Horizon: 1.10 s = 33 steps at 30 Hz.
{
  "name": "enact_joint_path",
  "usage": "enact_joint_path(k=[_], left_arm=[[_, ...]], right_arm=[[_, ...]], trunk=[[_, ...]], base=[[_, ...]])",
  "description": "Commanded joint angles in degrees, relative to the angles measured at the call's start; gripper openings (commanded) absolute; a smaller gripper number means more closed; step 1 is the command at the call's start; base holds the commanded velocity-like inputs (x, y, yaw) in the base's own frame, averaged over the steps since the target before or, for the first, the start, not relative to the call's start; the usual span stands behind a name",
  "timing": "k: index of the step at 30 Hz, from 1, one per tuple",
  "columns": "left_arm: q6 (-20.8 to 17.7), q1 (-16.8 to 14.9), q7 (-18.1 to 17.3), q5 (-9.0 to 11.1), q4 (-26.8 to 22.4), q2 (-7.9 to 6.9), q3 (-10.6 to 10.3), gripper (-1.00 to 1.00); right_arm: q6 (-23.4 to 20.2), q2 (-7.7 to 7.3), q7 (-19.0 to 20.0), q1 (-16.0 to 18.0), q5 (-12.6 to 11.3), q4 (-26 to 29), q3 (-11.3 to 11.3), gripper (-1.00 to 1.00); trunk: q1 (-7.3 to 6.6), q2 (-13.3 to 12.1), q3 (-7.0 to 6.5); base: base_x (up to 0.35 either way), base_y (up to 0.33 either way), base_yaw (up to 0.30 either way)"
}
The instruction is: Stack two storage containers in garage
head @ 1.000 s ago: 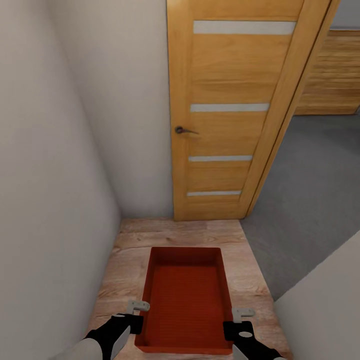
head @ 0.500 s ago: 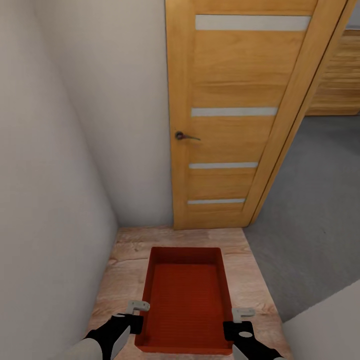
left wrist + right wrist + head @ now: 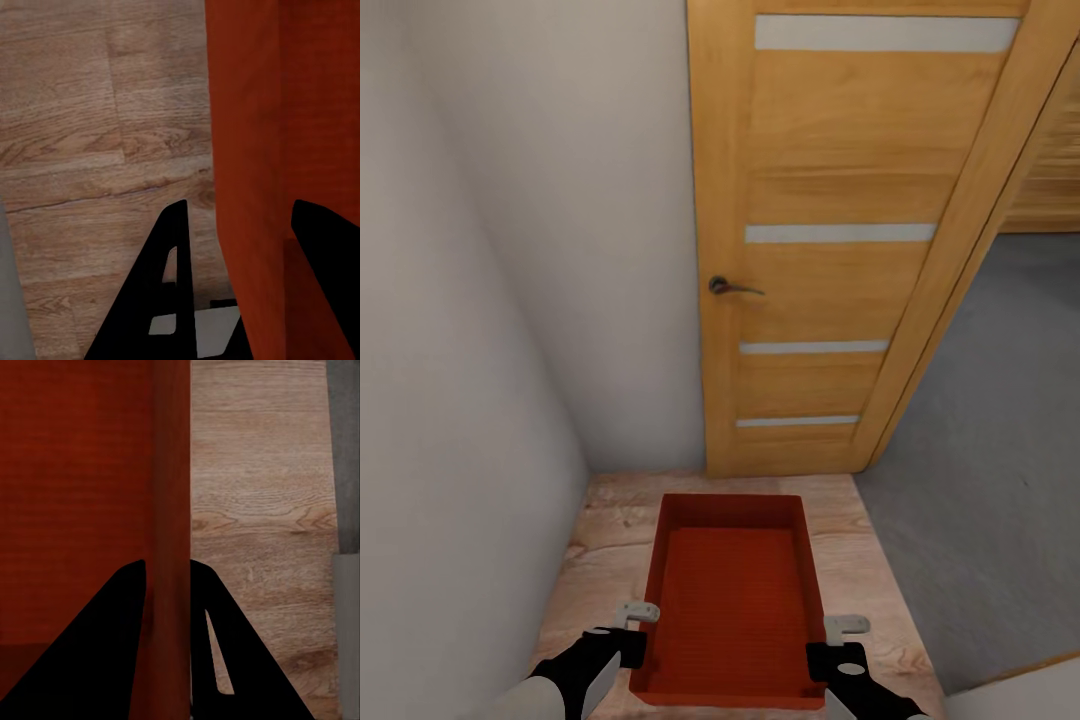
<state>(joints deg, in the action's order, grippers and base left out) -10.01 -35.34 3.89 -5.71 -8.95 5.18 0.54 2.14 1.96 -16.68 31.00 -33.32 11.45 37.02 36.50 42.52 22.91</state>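
Head view: we held one orange-red storage container [image 3: 732, 600] out front over the light wood plank floor [image 3: 600, 560], the left pincer [image 3: 636, 632] on its left wall and the right pincer [image 3: 830, 645] on its right wall. Ahead stood a wooden door [image 3: 830, 250] with a dark handle [image 3: 728, 287]; grey floor [image 3: 1000, 420] lay to the right, a pale wall [image 3: 480, 330] to the left.

Left wrist view: our left pincer [image 3: 240, 262] was open around the container wall [image 3: 247, 150], one finger on each side.

Right wrist view: our right pincer [image 3: 166, 607] gripped the container wall [image 3: 171, 472].
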Motion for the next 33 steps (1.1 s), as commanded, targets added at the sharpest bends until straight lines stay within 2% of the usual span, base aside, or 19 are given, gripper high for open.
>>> enact_joint_path(k=[1, 7, 33], left_arm=[[-0.4, 0.0, 0.2, -1.0, -0.1, 0.00, 0.0, -1.00], [-0.4, 0.0, 0.2, -1.1, -0.1, 0.00, -0.1, -1.00], [-0.4, 0.0, 0.2, -1.1, -0.1, 0.00, -0.1, -1.00]], right_arm=[[0.3, -0.03, -0.3, 0.0, -0.3, 0.0, -0.3, -1.00], [0.3, -0.03, -0.3, 0.0, -0.3, 0.0, -0.3, -1.00], [0.3, -0.03, -0.3, 0.1, -0.3, 0.0, -0.4, -1.00]], trunk=[[0.04, 0.0, 0.06], [0.04, 0.0, 0.06], [0.04, 0.0, 0.06]], base=[[0.324, 0.000, 0.000], [0.220, 0.000, -0.067], [0.001, 0.000, -0.282]])
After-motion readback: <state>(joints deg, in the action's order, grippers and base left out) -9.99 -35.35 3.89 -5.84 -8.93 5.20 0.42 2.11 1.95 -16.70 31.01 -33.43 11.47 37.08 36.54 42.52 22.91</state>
